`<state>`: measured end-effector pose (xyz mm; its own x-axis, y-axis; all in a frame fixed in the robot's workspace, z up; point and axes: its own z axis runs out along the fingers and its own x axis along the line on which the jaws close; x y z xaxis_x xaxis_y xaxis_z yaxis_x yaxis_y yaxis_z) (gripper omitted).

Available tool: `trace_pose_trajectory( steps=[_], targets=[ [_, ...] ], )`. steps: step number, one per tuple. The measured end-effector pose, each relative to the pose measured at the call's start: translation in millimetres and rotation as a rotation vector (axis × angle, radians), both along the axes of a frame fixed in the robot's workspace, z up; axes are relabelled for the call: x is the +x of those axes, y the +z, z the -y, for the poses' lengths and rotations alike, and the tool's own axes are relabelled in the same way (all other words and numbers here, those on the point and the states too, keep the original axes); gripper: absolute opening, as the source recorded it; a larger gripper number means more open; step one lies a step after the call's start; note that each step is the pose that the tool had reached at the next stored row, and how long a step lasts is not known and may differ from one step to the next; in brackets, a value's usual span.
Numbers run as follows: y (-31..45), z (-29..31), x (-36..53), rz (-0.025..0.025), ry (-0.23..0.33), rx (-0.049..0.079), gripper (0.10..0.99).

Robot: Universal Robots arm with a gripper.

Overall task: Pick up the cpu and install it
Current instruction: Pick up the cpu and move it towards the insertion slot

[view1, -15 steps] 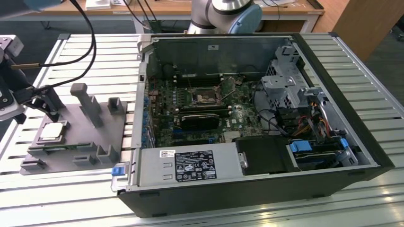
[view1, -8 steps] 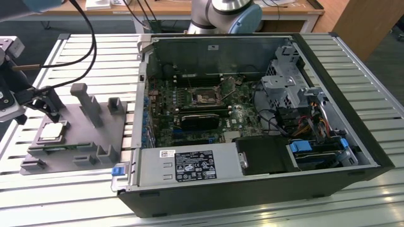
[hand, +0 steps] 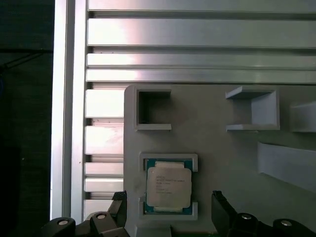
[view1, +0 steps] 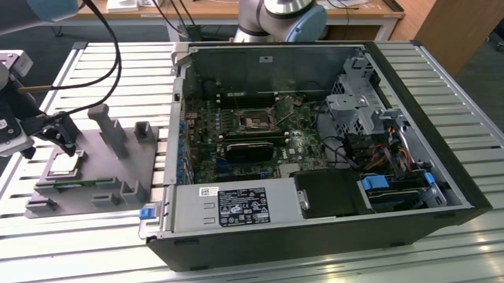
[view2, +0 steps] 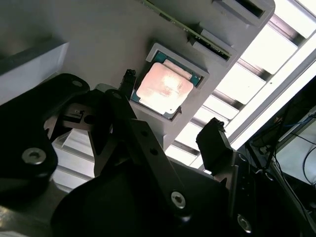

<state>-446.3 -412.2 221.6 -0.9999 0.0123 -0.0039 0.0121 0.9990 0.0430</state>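
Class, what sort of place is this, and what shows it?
Likely a robotics lab bench for computer assembly: an open computer case on a slatted aluminium table, and a cpu resting in a grey fixture.

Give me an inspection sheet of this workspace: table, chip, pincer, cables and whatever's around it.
Surface: slatted metal table carrying a grey fixture and an open computer case.
Job's things: chip lying flat in its fixture pocket, not yet in the case.
Clutter: a green memory module in the fixture, papers on the desk behind.
Pincer: open above the fixture, one finger on either side of the chip, not closed on it.
Cables: black cables hanging over the table; coloured wires inside the case.
Surroundings: wooden desk and arm base behind the table.
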Motion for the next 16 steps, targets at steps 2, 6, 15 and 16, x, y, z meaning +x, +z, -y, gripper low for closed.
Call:
trace_pose_trajectory(
  steps=[2, 6, 15, 16],
  targets=[
    [-0.8, 0.4, 0.0, -0.0002, 0.0, 0.0, 0.776],
    [-1.5, 0.7, 0.0, -0.0001, 0.0, 0.0, 0.776],
    [-5.0, 0.7, 0.1, 0.0004, 0.0, 0.0, 0.776],
    [-5.6, 0.7, 0.2, 0.0003, 0.001, 0.0, 0.776]
  ],
)
